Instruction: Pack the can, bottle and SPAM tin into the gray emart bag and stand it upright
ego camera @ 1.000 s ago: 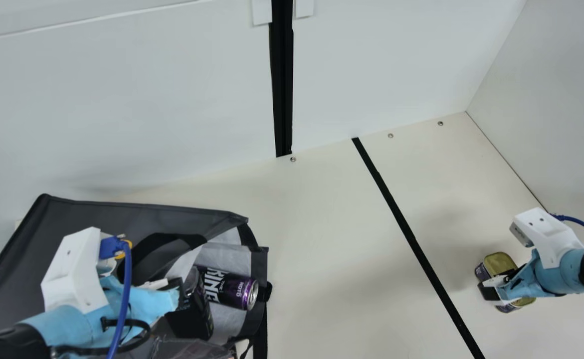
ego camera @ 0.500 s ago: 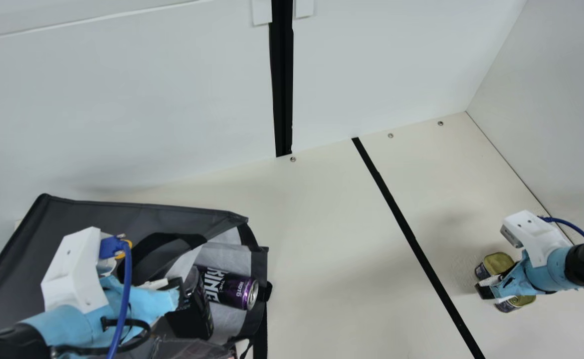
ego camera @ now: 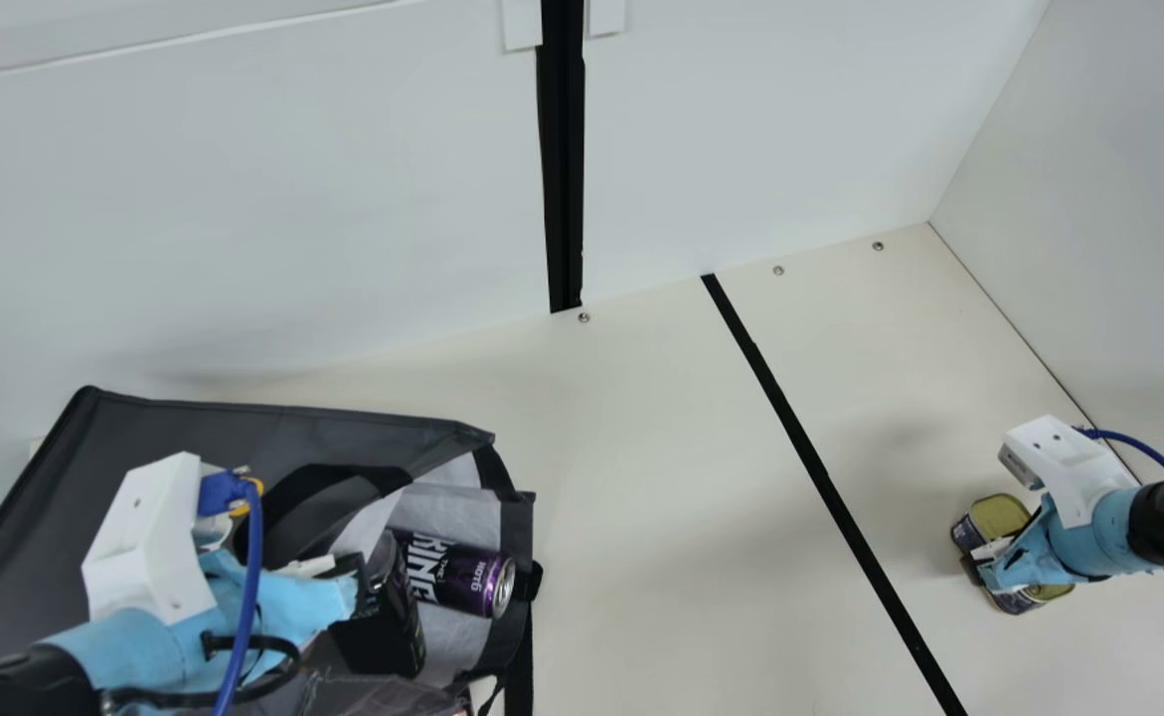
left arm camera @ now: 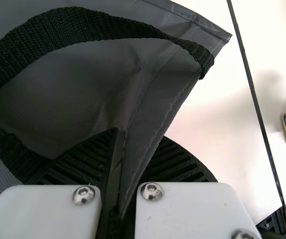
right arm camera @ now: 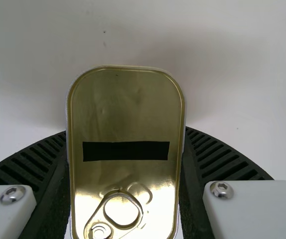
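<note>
Clamping the SPAM tin (right arm camera: 128, 114) could fail through a slip on its smooth sides.
Between the right gripper's (right arm camera: 125, 132) fingers, the tin spans the gap; an uneven squeeze might let it twist during a lift. Across the table (ego camera: 681, 497), well apart from those fingers, the left gripper (left arm camera: 140, 137) pinches a fold of the gray emart bag (left arm camera: 157, 99); if that thin cloth slides free, the mouth may sag. Just beyond its fingertips, a loose handle (left arm camera: 95, 22) could snag. The purple can (ego camera: 480, 582), lying near the mouth, might roll out if the tin bumps it.
</note>
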